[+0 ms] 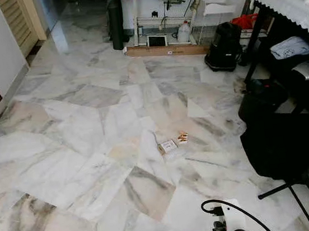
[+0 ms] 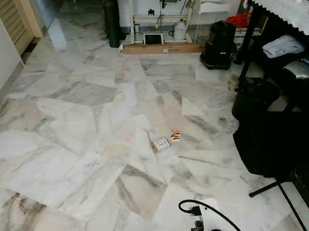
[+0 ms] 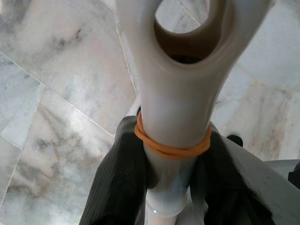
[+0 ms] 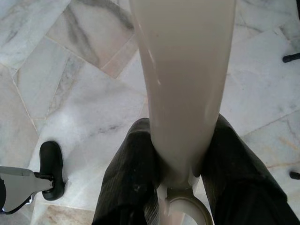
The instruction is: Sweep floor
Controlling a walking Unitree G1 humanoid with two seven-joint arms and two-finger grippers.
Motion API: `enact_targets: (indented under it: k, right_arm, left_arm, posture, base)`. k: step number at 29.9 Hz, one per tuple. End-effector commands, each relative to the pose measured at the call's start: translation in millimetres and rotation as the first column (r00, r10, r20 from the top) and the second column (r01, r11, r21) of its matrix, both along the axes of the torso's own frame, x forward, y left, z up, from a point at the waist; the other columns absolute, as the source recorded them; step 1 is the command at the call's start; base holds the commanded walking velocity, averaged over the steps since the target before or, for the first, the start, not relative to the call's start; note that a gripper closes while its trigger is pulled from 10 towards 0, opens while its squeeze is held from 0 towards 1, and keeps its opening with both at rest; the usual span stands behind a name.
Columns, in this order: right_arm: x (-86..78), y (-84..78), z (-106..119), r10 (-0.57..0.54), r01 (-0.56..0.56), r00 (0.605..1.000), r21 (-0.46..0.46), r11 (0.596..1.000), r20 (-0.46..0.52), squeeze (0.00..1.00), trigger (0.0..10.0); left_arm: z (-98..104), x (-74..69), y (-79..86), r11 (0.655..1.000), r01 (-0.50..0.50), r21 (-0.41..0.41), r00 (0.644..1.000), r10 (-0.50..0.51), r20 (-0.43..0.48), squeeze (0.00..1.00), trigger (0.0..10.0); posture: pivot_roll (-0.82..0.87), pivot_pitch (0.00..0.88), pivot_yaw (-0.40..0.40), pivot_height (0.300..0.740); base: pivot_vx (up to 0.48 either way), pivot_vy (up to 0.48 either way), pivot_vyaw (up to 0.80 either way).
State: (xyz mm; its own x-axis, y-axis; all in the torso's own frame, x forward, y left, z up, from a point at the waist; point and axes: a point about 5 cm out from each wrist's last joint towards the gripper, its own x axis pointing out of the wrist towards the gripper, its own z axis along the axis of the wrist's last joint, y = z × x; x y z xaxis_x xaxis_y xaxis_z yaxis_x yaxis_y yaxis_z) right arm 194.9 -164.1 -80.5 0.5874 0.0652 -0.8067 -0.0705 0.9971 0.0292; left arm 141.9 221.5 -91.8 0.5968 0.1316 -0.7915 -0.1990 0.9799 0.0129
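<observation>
Litter lies mid-floor on the white marble tiles: a small pale packet and an orange wrapper beside it. My left gripper is shut on a white plastic handle that has a hanging hole at its end and an orange rubber band around it. My right gripper is shut on a second, cream-coloured handle. Both black finger pairs press the handles from either side. What is at the handles' far ends is hidden.
Black bags and a thin black stand leg crowd the right side under a table with a white lace cloth. A black vacuum-like unit, a long cardboard box and a workbench stand at the back. A wall runs along the left.
</observation>
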Motion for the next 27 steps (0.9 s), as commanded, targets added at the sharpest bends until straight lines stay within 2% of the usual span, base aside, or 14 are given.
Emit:
enact_targets:
  k: [1, 8, 10, 16, 17, 18, 19, 20, 22, 24, 25, 26, 27]
  right_arm:
    - [6.0, -4.4, 4, 0.006, -0.005, 0.999, -0.023, 1.0, 0.032, 0.0, 10.0]
    - [2.6, -10.9, 2, 0.008, -0.008, 1.0, -0.108, 0.994, -0.003, 0.0, 10.0]
    - [3.2, -16.0, 2, -0.018, 0.018, 1.0, -0.14, 0.99, -0.002, 0.0, 10.0]
    - [10.9, -27.0, 8, -0.016, 0.018, 1.0, -0.24, 0.971, 0.008, 0.0, 10.0]
    - [15.9, -28.8, 11, -0.025, 0.031, 0.999, -0.251, 0.967, 0.03, 0.0, 10.0]
    - [17.1, -29.1, 12, -0.029, 0.037, 0.999, -0.252, 0.967, 0.036, 0.0, 10.0]
    - [23.3, -31.8, 16, -0.035, 0.05, 0.997, -0.275, 0.96, 0.062, 0.0, 10.0]
    - [24.8, -32.4, 17, -0.036, 0.054, 0.997, -0.282, 0.958, 0.069, 0.0, 10.0]
    - [38.4, -34.7, 27, -0.048, 0.088, 0.99, -0.309, 0.947, 0.135, 0.0, 10.0]
    - [46.6, -34.9, 33, -0.052, 0.108, 0.983, -0.319, 0.942, 0.178, 0.0, 10.0]
    - [52.1, -34.9, 37, -0.054, 0.121, 0.977, -0.323, 0.939, 0.208, 0.0, 10.0]
    - [63.2, -33.8, 46, -0.083, 0.167, 0.959, -0.303, 0.938, 0.271, 0.0, 10.0]
    - [68.1, -32.4, 50, -0.106, 0.192, 0.949, -0.277, 0.942, 0.299, 0.0, 10.0]
  left_arm:
    - [0, -0.5, -1.2, 1.0, 0.006, -0.004, 1.0, -0.006, 0.005, 0.0, 10.0]
    - [1, 0.4, 1.7, 0.999, 0.021, 0.044, 1.0, -0.022, 0.003, 0.0, 10.0]
    - [3, 2.5, 4.7, 0.992, 0.053, 0.112, 0.998, -0.054, 0.009, 0.0, 10.0]
    - [7, 5.5, 9.8, 0.974, 0.074, 0.212, 0.996, -0.081, 0.026, 0.0, 10.0]
    - [19, 26.7, 20.7, 0.966, 0.063, 0.253, 0.993, -0.086, 0.083, 0.0, 10.0]
    - [22, 32.5, 23.6, 0.963, 0.059, 0.262, 0.991, -0.087, 0.099, 0.0, 10.0]
    - [39, 57.0, 37.1, 0.958, 0.03, 0.284, 0.983, -0.079, 0.163, 0.0, 10.0]
    - [44, 62.9, 40.5, 0.957, 0.022, 0.289, 0.981, -0.077, 0.18, 0.0, 10.0]
    - [60, 82.8, 46.6, 0.951, 0.0, 0.309, 0.961, -0.086, 0.264, 0.0, 10.0]
    - [68, 91.7, 47.5, 0.951, -0.011, 0.31, 0.946, -0.09, 0.31, 0.0, 10.0]
    - [73, 97.3, 47.5, 0.951, -0.019, 0.307, 0.933, -0.093, 0.346, 0.0, 10.0]
    - [83, 106.6, 46.7, 0.952, -0.032, 0.305, 0.904, -0.103, 0.415, 0.0, 10.0]
    - [87, 110.1, 46.2, 0.951, -0.033, 0.307, 0.892, -0.11, 0.438, 0.0, 10.0]
  posture:
    - [0.01, 0.0, -0.146, 0.74]
    - [0.01, 0.0, -0.132, 0.74]
    - [0.01, 0.0, -0.125, 0.74]
    - [0.01, 0.0, -0.112, 0.74]
    - [0.01, 0.0, -0.109, 0.74]
    - [0.01, 0.0, -0.109, 0.74]
    - [0.02, 0.0, -0.104, 0.74]
    - [0.02, 0.0, -0.104, 0.74]
    - [0.03, 0.0, -0.093, 0.74]
    - [0.03, 0.0, -0.087, 0.74]
    - [0.03, 0.0, -0.084, 0.74]
    - [0.03, 0.0, -0.072, 0.74]
    - [0.03, 0.0, -0.066, 0.74]
  base:
    - [0.0, 0.0, 0.0]
    - [0.0, 0.0, 0.0]
    - [0.0, 0.0, 0.0]
    - [0.0, 0.0, 0.0]
    - [0.0, 0.0, 0.0]
    - [0.0, 0.0, 0.0]
    - [0.0, 0.0, 0.0]
    - [0.0, 0.0, 0.0]
    - [0.0, 0.0, 0.0]
    - [0.0, 0.0, 0.0]
    - [0.0, 0.0, 0.0]
    - [0.0, 0.0, 0.0]
    - [0.0, 0.0, 0.0]
